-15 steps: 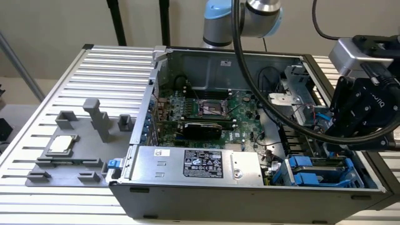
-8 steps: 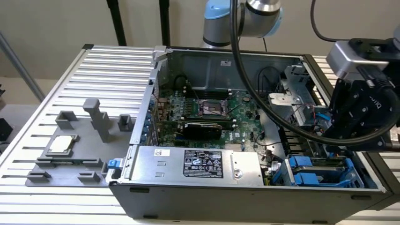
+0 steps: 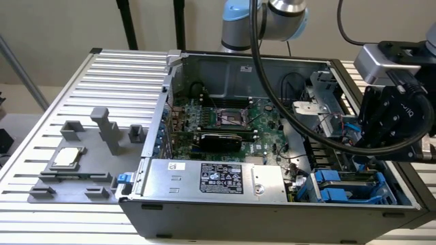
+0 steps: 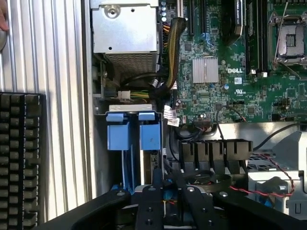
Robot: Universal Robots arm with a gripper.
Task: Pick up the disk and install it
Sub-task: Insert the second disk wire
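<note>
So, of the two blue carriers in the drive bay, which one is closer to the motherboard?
The inner blue carrier, which sits right beside the green motherboard. The outer blue carrier stands on its far side, against the case wall.

A ribbed aluminium desk (image 3: pixel 102 66) carries an open computer case (image 3: pixel 272 214) at centre, a grey fixture plate (image 3: pixel 75 176) at nine o'clock, and a black keyboard (image 4: pixel 19 158).
</note>
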